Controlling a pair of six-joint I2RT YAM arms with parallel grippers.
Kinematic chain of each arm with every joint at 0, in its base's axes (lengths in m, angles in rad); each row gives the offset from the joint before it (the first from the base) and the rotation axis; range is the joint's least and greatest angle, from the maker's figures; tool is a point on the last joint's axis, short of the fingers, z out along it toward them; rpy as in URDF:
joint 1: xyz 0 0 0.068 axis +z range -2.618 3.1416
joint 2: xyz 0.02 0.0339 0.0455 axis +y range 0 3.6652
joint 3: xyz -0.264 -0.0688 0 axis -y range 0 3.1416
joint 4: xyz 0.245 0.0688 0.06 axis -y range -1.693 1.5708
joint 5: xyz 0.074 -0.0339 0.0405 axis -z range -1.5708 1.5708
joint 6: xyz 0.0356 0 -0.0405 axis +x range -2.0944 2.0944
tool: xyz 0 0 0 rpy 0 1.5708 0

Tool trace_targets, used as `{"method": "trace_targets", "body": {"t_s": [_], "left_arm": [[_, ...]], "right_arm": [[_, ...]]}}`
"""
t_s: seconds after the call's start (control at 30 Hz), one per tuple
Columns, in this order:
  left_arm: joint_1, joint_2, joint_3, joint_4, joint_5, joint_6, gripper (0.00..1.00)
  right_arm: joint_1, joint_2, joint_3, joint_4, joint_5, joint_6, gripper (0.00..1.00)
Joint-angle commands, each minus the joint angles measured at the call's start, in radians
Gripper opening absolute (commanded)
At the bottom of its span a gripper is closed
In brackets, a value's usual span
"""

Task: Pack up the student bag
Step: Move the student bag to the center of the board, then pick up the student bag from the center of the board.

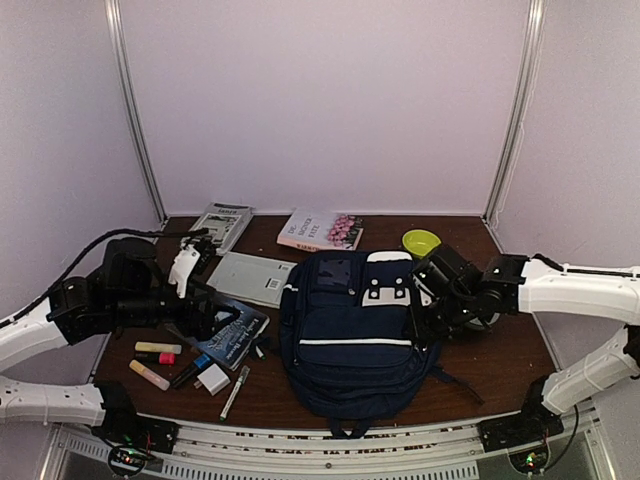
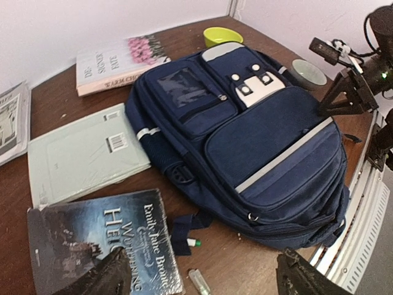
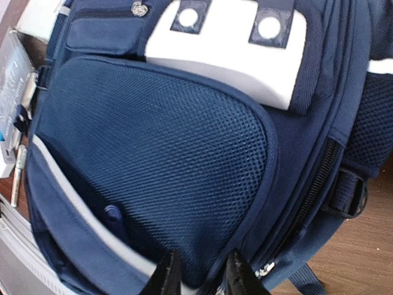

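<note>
Lying on brown wooden counter (image 1: 500,350): navy mesh-fronted student bag (image 1: 350,335); left fingers (image 2: 110,276) wide, empty; right fingers (image 3: 167,276) narrowly parted.

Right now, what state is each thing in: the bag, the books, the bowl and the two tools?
student bag: lying flat, front up, front pockets look zipped.
Wuthering Heights book: closed, cover up.
pale green notebook: closed, flat.
flowered book: closed, flat.
yellow-green bowl: upright, looks empty.
left tool: wide open, holding nothing.
right tool: fingers narrowly apart at the bag's edge; grip unclear.
</note>
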State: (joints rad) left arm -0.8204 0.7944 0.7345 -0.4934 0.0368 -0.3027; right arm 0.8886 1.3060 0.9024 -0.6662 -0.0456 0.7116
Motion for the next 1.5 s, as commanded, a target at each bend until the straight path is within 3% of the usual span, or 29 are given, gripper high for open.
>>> {"method": "trace_targets", "body": {"t_s": [0.0,0.1,0.17,0.37,0.47,0.57,0.8,1.07,1.2,1.47], "left_arm": [[-0.139,0.118,0.045,0.186,-0.187,-0.01,0.84],[-0.219,0.274,0.147,0.196,-0.268,0.021,0.84],[-0.255,0.393,0.249,0.172,-0.302,0.034,0.83],[-0.368,0.746,0.592,0.108,-0.329,0.051,0.82],[-0.435,0.933,0.794,0.021,-0.376,0.08,0.82],[-0.467,1.128,0.996,-0.099,-0.312,0.124,0.79],[-0.547,1.337,1.179,-0.112,-0.35,0.25,0.82],[-0.617,1.516,1.297,-0.119,-0.522,0.18,0.82],[-0.619,1.586,1.357,-0.175,-0.658,0.118,0.75],[-0.619,1.666,1.407,-0.265,-0.729,0.067,0.7]], "right_arm": [[-0.043,-0.09,0.076,-0.068,0.045,-0.083,0.3],[-0.091,-0.149,0.077,-0.109,0.07,-0.091,0.45],[-0.136,-0.192,0.056,-0.131,0.1,-0.088,0.64],[-0.333,-0.371,-0.088,-0.076,0.081,-0.056,0.76],[-0.393,-0.431,-0.116,-0.087,0.109,-0.052,0.77],[-0.433,-0.48,-0.123,-0.121,0.16,-0.044,0.77],[-0.501,-0.582,-0.116,-0.155,0.192,-0.064,0.83],[-0.52,-0.635,-0.119,-0.188,0.219,-0.061,0.83],[-0.523,-0.656,-0.128,-0.191,0.205,-0.061,0.83],[-0.522,-0.699,-0.138,-0.209,0.199,-0.062,0.82]]}}
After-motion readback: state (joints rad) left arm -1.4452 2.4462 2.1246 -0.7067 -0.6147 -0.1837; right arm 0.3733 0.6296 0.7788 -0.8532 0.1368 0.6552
